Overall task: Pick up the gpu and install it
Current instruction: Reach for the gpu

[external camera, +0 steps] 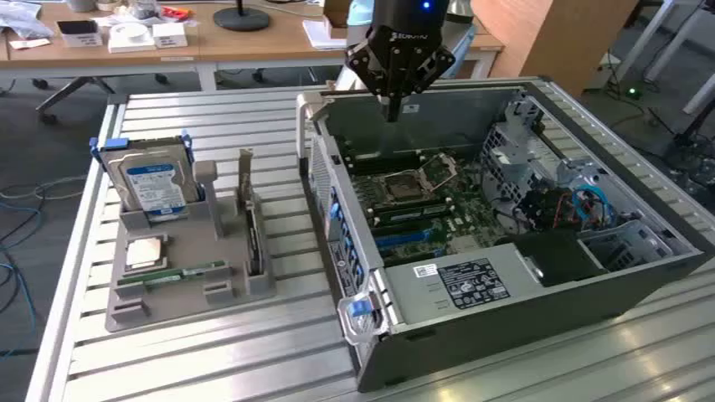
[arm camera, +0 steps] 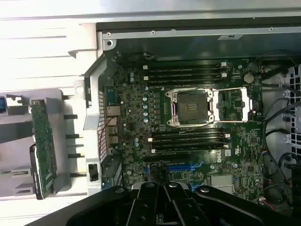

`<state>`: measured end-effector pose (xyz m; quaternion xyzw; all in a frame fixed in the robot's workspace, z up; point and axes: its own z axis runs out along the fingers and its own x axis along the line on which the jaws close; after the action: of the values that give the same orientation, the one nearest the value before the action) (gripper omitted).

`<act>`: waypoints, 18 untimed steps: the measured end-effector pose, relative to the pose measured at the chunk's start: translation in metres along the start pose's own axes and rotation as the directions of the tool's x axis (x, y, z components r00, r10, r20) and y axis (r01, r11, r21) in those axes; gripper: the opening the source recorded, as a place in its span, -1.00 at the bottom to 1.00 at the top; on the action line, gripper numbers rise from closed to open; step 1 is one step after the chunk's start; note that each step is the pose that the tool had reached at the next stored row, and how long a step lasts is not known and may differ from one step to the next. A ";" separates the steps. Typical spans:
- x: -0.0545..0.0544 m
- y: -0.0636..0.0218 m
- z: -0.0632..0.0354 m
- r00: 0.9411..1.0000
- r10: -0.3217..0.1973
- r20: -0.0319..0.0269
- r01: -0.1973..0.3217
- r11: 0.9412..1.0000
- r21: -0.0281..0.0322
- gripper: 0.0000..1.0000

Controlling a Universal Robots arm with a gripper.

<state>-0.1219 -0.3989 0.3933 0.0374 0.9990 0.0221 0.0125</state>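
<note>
Thin, flat, green-boarded gpu (arm camera: 43, 141) on edge in gray tray (external camera: 187, 247)

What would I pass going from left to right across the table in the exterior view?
Hard drive with a blue-white label → gpu standing on edge → then, inside the open computer case: processor socket → blue cables.

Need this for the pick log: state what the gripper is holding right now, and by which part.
Nothing is held. The gripper hangs shut and empty above the open computer case, while the gpu stands on edge in the grey holder.
</note>
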 end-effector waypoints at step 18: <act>0.010 -0.0008 -0.0002 1.000 0.000 0.000 0.000 1.000 0.000 -0.80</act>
<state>-0.1321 -0.3988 0.3932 0.0374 0.9990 0.0221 0.0125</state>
